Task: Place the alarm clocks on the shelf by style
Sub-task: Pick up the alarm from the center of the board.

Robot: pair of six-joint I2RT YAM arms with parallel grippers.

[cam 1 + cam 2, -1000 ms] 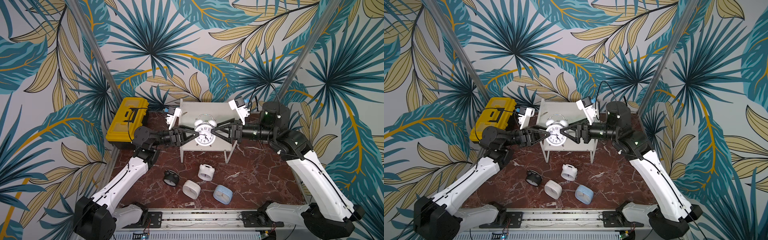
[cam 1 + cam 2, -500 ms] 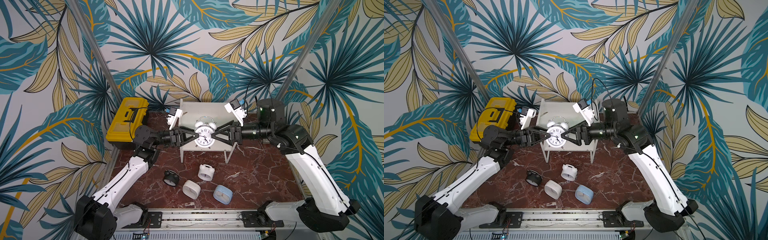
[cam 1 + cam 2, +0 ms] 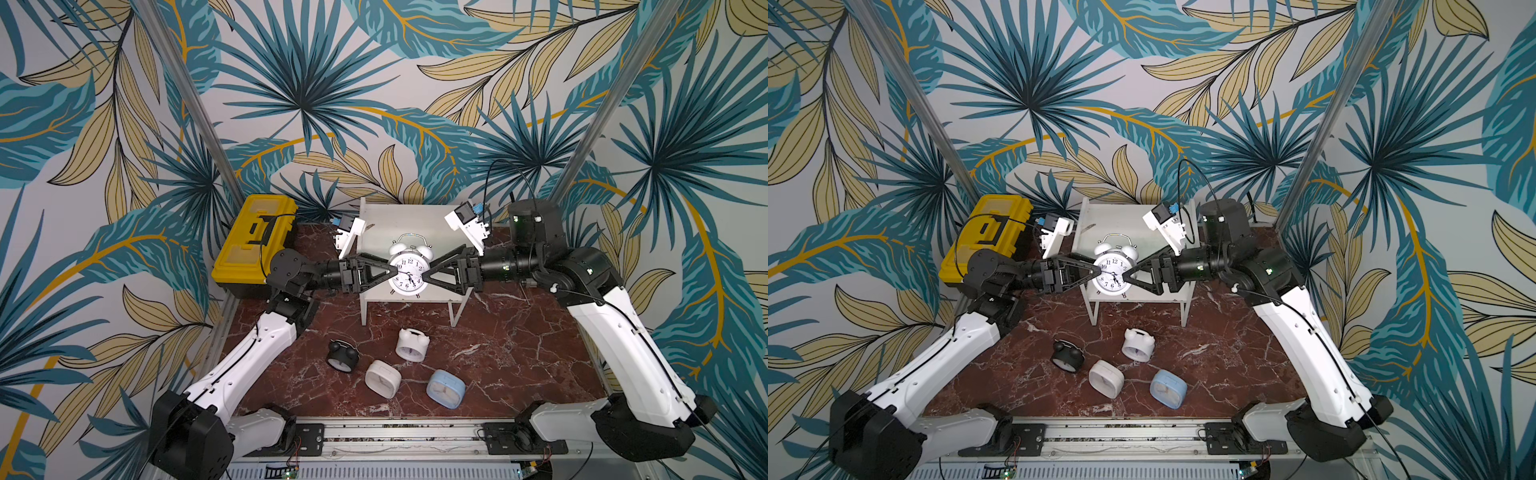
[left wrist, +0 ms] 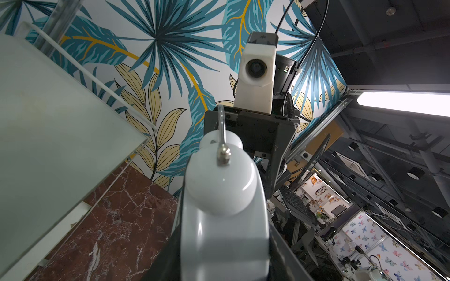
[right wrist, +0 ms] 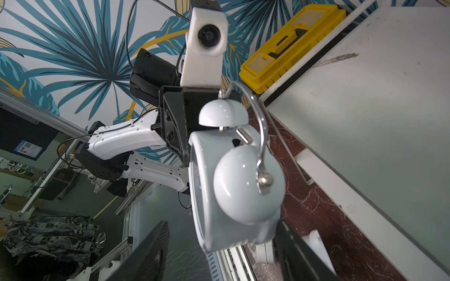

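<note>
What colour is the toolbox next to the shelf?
The toolbox is yellow with a black handle; it shows best in a top view.

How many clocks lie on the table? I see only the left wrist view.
Observer: Four, in front of the shelf: black twin-bell, white twin-bell, white square, blue square.
Operator: Does the right gripper grip my clock too?
Observer: No; the right wrist view shows the right gripper open around the held clock, with a gap on the dial side.
Operator: Anything beside the shelf?
Observer: A yellow toolbox, on the left arm's side.
</note>
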